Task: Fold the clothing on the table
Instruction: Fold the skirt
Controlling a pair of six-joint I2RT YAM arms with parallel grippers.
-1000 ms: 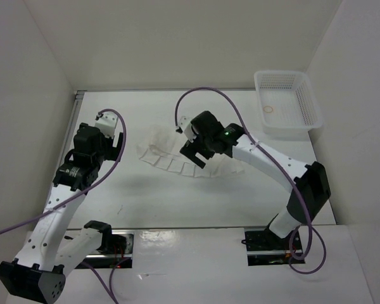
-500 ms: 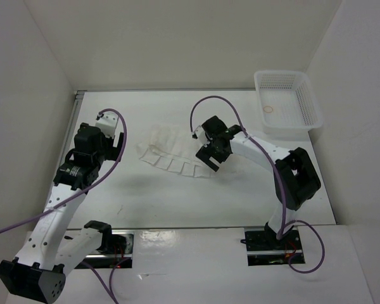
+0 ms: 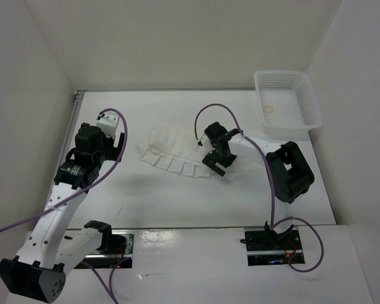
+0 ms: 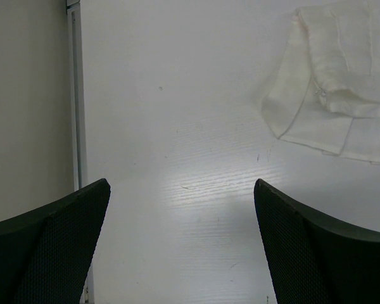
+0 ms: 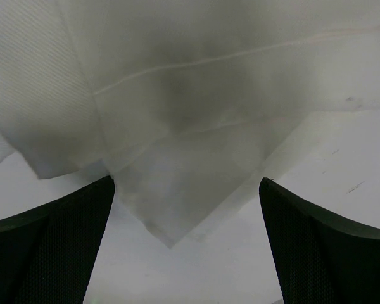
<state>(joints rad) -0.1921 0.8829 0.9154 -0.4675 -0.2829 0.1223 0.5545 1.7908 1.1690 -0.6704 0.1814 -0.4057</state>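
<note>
Well, the clothing [image 3: 171, 155] lies fanned out near the middle of the counter [image 3: 177, 199], its pleats running to the near hem. The right pincer [image 3: 215, 163] hangs low over the garment's right end, jaws wide and gripping nothing. In its wrist view a corner of the cloth [image 5: 196, 114] pokes down between the fingers.

From where I stand, the worry is that corner. The fabric is thin and layered, so a close from here may catch only the top pleat, and the fold would then drag the rest askew. A shallow bite could also slip free halfway over. If the fingers come down too hard they may scrape the counter and shove the hem into a bunch. The left pincer [image 3: 117, 147] sits well apart from the cloth, so a one-sided lift would leave the left end trailing and the fan twisting. The purple cable [image 3: 215, 111] looping above the garment could brush it too.

The right arm is folded sharply at the elbow out to the right, forearm reaching left, wrist tipped down. The left arm stretches forward along the left side. Its pincer is likewise released and empty over bare counter, between the rail [image 4: 76, 95] and the garment's left edge.
</note>
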